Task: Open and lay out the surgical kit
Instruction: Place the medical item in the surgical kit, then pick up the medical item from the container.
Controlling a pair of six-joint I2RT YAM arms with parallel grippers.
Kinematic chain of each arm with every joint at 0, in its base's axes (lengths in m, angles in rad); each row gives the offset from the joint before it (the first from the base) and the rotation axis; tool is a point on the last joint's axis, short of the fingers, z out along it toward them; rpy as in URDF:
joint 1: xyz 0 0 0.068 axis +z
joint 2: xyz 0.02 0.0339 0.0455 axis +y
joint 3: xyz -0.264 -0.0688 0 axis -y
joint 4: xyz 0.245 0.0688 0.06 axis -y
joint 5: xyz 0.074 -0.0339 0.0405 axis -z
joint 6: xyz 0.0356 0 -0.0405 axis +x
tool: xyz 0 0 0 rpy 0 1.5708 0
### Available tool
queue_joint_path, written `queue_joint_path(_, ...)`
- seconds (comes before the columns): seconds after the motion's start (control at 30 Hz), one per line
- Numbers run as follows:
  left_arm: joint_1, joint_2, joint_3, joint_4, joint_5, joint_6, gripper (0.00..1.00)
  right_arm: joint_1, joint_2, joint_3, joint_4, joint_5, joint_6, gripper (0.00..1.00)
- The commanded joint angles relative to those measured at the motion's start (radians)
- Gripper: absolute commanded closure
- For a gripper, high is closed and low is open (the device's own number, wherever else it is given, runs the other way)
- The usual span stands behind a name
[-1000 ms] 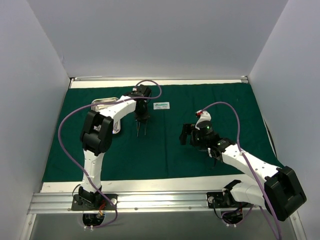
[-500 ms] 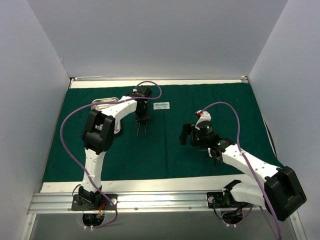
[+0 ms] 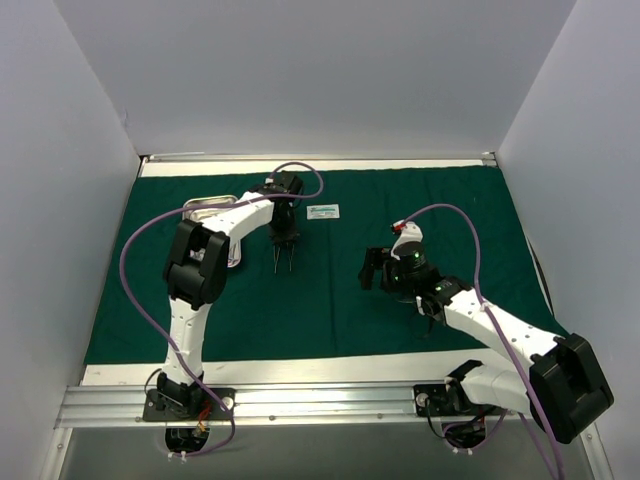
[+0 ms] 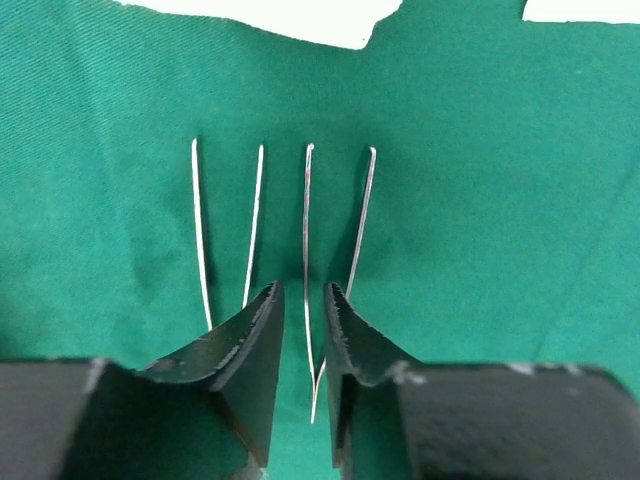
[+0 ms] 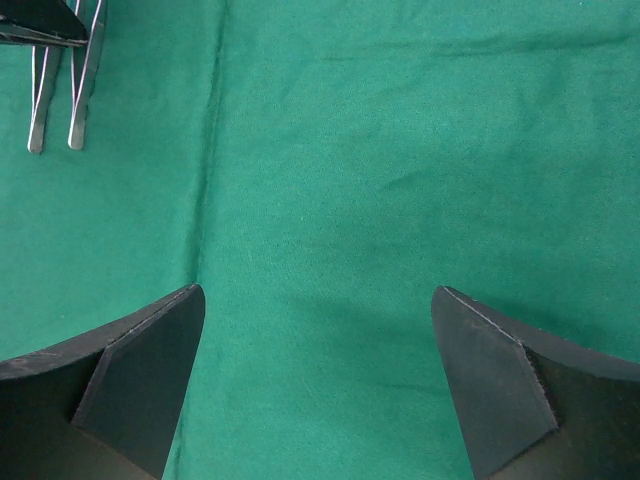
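On the desk, between pale walls (three of them, closing the space), a dark green cloth lies spread flat, with soft creases. The left tool hangs low over it, released. Its fingers stand a little apart, and the joined end of the thin silver tweezers lies in the gap, on the cloth. A second pair lies just beside, parallel. The small white packet is near this tool, toward the back wall. The shiny steel tray is farther to its left. The right tool is spread wide over the cloth, grasping nothing.
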Motion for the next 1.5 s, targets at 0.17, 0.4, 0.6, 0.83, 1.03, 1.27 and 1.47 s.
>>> queue_joint_path(0.17, 0.027, -0.224, 0.059, -0.048, -0.051, 0.008, 0.66, 0.005, -0.017, -0.010, 0.002, 0.013, 0.008, 0.08)
queue_joint_path(0.4, 0.158, -0.342, -0.054, -0.025, -0.065, 0.071, 0.66, 0.007, -0.015, -0.011, 0.006, 0.015, 0.006, 0.08)
queue_joint_path(0.6, 0.316, -0.346, -0.139, -0.010, -0.020, 0.145, 0.67, 0.005, -0.005, -0.010, 0.014, 0.012, 0.006, 0.09)
queue_joint_path(0.83, 0.416, -0.274, -0.165, 0.013, -0.016, 0.195, 0.72, 0.005, 0.002, -0.010, 0.014, 0.012, 0.006, 0.09)
queue_joint_path(1.03, 0.455, -0.200, -0.153, 0.028, 0.022, 0.227, 0.73, 0.005, 0.006, -0.007, 0.012, 0.012, 0.006, 0.08)
queue_joint_path(1.27, 0.479, -0.142, -0.145, 0.033, 0.018, 0.232, 0.73, 0.007, 0.005, -0.004, 0.009, 0.012, 0.006, 0.08)
queue_joint_path(1.47, 0.481, -0.116, -0.130, 0.038, 0.024, 0.240, 0.73, 0.005, 0.011, -0.001, 0.011, 0.010, 0.006, 0.08)
